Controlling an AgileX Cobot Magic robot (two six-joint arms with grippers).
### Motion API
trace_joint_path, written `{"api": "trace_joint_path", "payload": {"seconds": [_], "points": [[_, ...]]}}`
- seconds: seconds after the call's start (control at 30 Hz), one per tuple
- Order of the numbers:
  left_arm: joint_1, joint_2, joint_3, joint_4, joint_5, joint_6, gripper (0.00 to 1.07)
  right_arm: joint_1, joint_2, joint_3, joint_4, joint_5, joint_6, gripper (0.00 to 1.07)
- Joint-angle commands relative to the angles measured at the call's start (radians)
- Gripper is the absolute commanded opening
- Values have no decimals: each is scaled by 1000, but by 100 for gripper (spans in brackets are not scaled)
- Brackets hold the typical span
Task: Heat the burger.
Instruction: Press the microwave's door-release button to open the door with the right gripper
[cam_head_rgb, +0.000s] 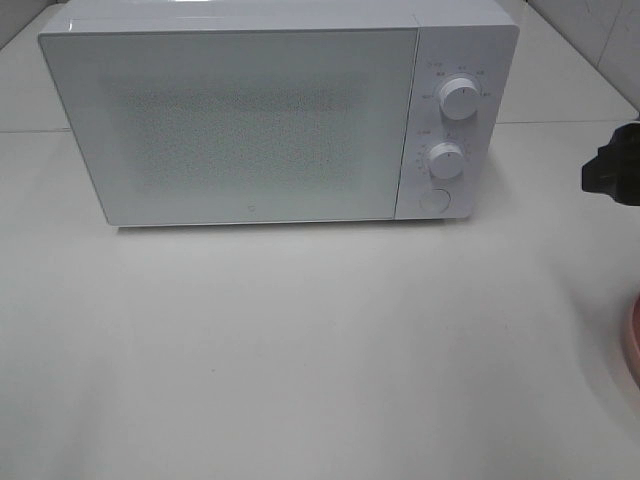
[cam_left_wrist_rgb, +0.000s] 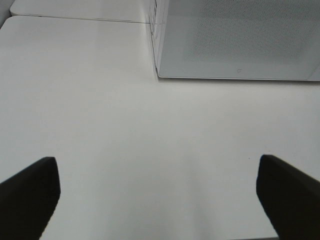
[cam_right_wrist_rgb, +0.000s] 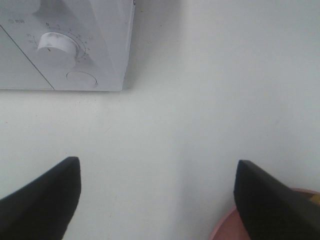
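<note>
Fingers (cam_left_wrist_rgb: 30, 192) of the left gripper (cam_left_wrist_rgb: 156, 167): spread wide with nothing between them, over bare counter (cam_head_rgb: 300, 350) in front of the microwave (cam_head_rgb: 230, 120)
Fingers of the right gripper (cam_right_wrist_rgb: 157, 164): also well apart and empty, near the counter's right edge, one finger over the pink plate (cam_right_wrist_rgb: 230, 227)
Microwave: door shut, at the back of the counter
Burger (cam_right_wrist_rgb: 313, 198): almost wholly hidden; only a golden sliver shows above the plate rim past the right finger, probably the bun; it sits by the counter's right edge towards the front, well apart from the microwave
Handling, judged: light and soft; a glossy bun is likely slippery, and the stacked layers may slide or squash under a hard pinch
Where to hold, judged: low across the bun's sides with a gentle close, or by the plate rim so the stack is not touched
Pointing and long axis: a round thing has no long axis across the counter; whether it stands bun-up cannot be told from these views
</note>
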Motion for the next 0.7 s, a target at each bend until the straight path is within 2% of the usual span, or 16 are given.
{"api": "trace_joint_path", "payload": {"seconds": [0.03,0.47,0.7], "points": [[2,-16,1,2,-6,0,100,21,23,-27,5,-11,-3,74],[2,-16,1,2,-6,0,100,235,126,-60,5,-39,63,74],[2,-16,1,2,-6,0,100,275,141,-60,5,-86,211,74]]}}
